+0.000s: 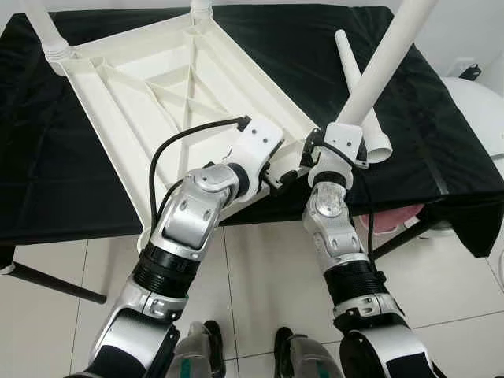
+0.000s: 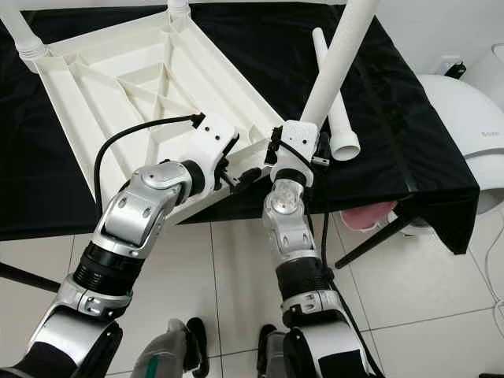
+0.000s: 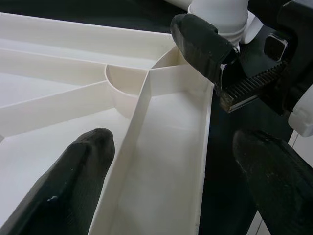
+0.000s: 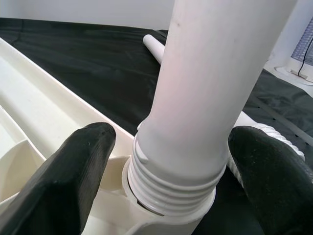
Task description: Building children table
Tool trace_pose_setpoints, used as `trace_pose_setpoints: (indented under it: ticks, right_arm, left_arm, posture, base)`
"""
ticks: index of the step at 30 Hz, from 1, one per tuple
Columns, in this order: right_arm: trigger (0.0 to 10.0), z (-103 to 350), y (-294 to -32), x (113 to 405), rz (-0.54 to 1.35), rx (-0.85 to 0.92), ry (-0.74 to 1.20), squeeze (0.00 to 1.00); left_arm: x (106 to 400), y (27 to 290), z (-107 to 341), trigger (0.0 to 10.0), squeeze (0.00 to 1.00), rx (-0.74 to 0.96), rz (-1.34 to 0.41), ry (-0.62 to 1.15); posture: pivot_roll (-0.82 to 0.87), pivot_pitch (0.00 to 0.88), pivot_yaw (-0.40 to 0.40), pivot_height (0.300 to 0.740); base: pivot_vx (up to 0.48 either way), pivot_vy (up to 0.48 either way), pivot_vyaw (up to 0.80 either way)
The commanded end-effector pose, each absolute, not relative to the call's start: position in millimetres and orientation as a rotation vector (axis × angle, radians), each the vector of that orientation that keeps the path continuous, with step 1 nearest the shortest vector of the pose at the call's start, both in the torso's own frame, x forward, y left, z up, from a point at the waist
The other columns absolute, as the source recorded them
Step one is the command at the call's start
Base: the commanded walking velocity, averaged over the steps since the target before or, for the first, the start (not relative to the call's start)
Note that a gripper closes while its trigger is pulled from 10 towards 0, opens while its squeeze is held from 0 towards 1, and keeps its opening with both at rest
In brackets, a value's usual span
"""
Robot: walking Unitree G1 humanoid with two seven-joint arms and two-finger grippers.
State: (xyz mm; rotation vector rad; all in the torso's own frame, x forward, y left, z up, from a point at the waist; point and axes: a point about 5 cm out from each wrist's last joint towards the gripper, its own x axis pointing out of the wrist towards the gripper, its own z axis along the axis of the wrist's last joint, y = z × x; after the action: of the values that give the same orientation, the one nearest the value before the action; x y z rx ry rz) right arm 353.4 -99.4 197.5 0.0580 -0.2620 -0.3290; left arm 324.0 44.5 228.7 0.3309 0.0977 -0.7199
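On the black-draped surface we see the white children's table top lying upside down, ribbed underside up, its near corner overhanging the surface edge toward us. Two legs already stand in the far corners. Another loose leg lies flat on the cloth, just beside the right edge of the top.

Our right end effector sits at the near right corner of the top. Its two black fingers stand on either side of a white leg, close against its threaded lower end where it meets the corner socket. We cannot tell whether the fingers actually press on the leg. The leg is tilted, leaning up and to the right, away from the top.

Our left end effector is at the same corner, fingers apart and straddling the outer rim wall of the top: one finger inside the ribbed tray, the other outside over the cloth.

White tiled floor below the surface; a white rounded object stands at far right.
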Motion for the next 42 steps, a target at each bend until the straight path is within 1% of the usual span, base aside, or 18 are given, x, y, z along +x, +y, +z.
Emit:
trace_pose_setpoints:
  ticks: [1,2,10,17,27,42]
  right_arm:
    - [10.0,194.8,-100.8,350.0,-0.331,0.052,-0.255,0.15]
    - [10.0,196.0,-101.3,349.0,-0.326,0.045,-0.263,0.0]
    - [10.0,197.6,-100.5,342.3,-0.251,0.038,-0.281,0.0]
    - [10.0,195.2,-101.3,333.8,-0.177,0.022,-0.284,0.0]
    - [10.0,194.0,-105.1,325.1,-0.129,0.01,-0.274,0.0]
    - [10.0,196.1,-111.4,321.9,-0.129,-0.006,-0.279,0.0]
  left_arm:
    - [324.6,42.7,230.2,10.0,0.0,0.347,-0.668,0.078]
    - [324.6,42.6,230.1,10.0,0.0,0.348,-0.669,0.078]
    - [325.6,43.8,228.5,10.0,0.0,0.354,-0.669,0.083]
    - [329.8,50.6,228.9,10.0,0.0,0.369,-0.652,0.085]
    - [337.8,61.5,228.5,10.0,0.0,0.393,-0.622,0.09]
    - [341.1,64.4,229.3,10.0,0.0,0.406,-0.625,0.088]
  posture:
    - [-0.06,0.179,-0.012,0.74]
    - [-0.06,0.179,-0.012,0.74]
    - [-0.06,0.18,-0.01,0.74]
    - [-0.06,0.189,-0.008,0.74]
    - [-0.07,0.197,-0.005,0.74]
    - [-0.07,0.199,0.006,0.74]
  base:
    - [0.0,0.0,0.0]
    - [0.0,0.0,0.0]
    - [0.0,0.0,0.0]
    - [0.0,0.0,0.0]
    - [0.0,0.0,0.0]
    - [0.0,0.0,0.0]
